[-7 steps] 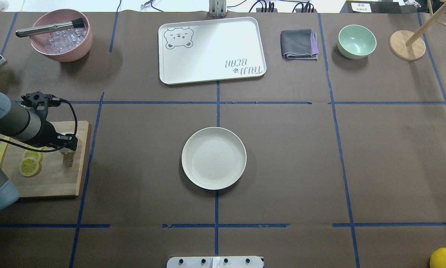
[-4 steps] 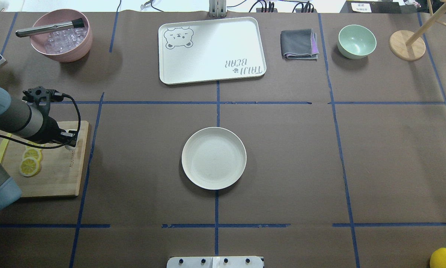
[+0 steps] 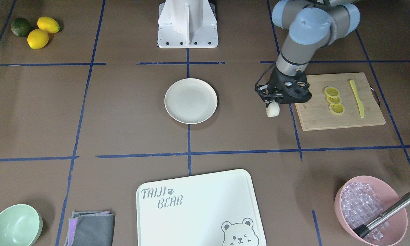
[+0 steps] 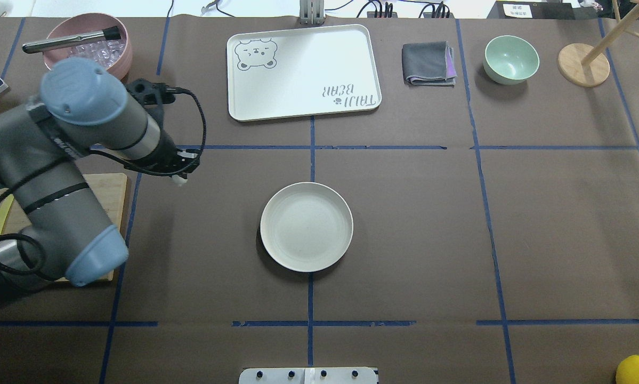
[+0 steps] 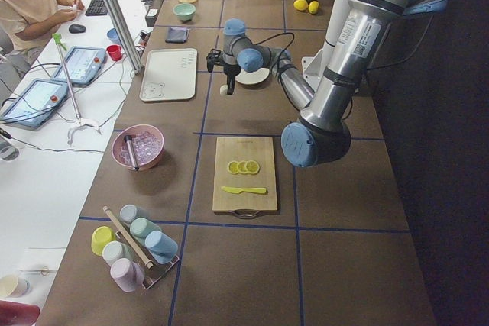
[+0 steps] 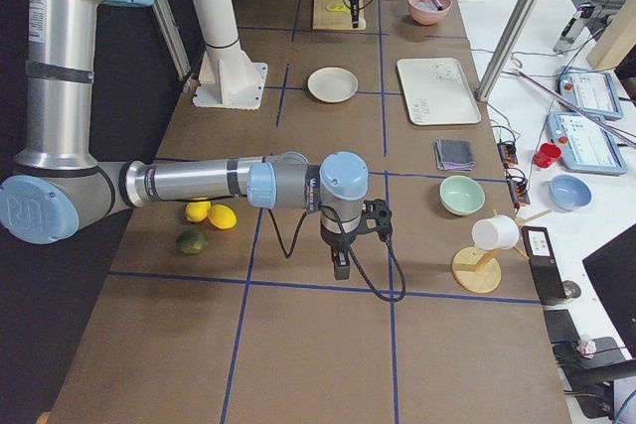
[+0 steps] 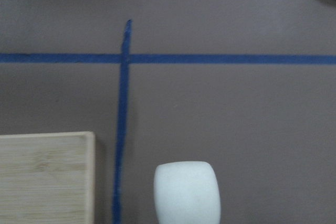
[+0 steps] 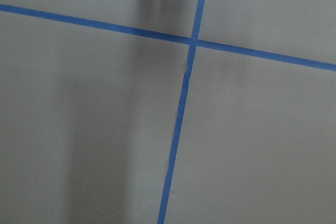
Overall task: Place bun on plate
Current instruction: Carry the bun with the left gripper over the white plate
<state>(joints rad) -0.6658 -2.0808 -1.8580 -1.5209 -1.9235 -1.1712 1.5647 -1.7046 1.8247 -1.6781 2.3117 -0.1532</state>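
The bun [image 3: 272,109], a small smooth white lump, hangs under my left gripper [image 3: 274,103], which is shut on it. It is held over the brown table, just past the cutting board's inner edge and well short of the plate. The left wrist view shows the bun [image 7: 186,192] at the bottom edge. The round cream plate [image 3: 190,100] sits empty at the table's middle, also seen from overhead [image 4: 306,226]. My right gripper [image 6: 341,267] shows only in the exterior right view, low over bare table, and I cannot tell its state.
A wooden cutting board [image 3: 314,118] with lemon slices [image 3: 334,100] and a yellow knife lies beside my left arm. A white tray [image 4: 303,72], pink ice bowl [image 3: 370,208], grey cloth [image 4: 428,63], mint-green bowl [image 4: 511,58] and mug stand [image 4: 583,64] line the far side.
My left arm has swung from over the cutting board out past its edge toward the plate, carrying the bun. The plate has not moved.
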